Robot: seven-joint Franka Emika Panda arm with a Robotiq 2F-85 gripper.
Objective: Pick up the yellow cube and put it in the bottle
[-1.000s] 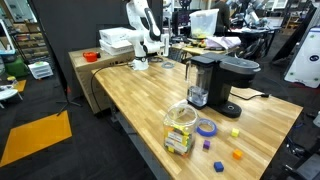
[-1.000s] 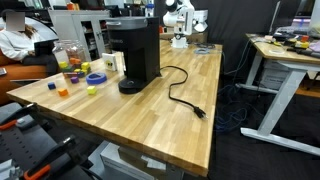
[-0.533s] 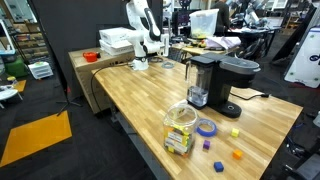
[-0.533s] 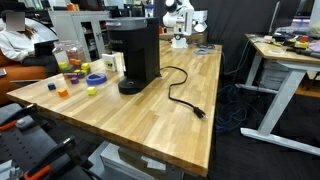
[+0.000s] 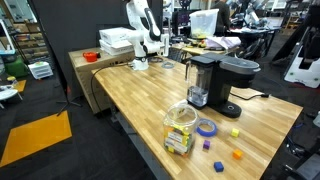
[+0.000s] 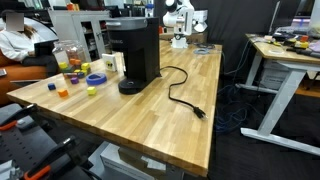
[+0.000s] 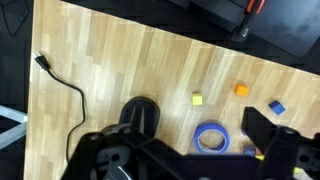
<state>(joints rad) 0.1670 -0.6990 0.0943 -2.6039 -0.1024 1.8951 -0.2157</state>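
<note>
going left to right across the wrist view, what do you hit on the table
cord plug → coffee maker → yellow cube → orange cube → blue cube

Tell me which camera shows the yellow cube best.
The wrist view: it looks straight down on the yellow cube, alone on bare wood. In both exterior views it is a tiny speck near the blue tape ring.

Got coffee maker (image 5: 215, 82) on the surface (image 5: 140, 95) in an exterior view, bottle (image 5: 180, 130) nearer and left, tape roll (image 5: 206, 127) just right of bottle, cube (image 5: 235, 131) right of that.
</note>
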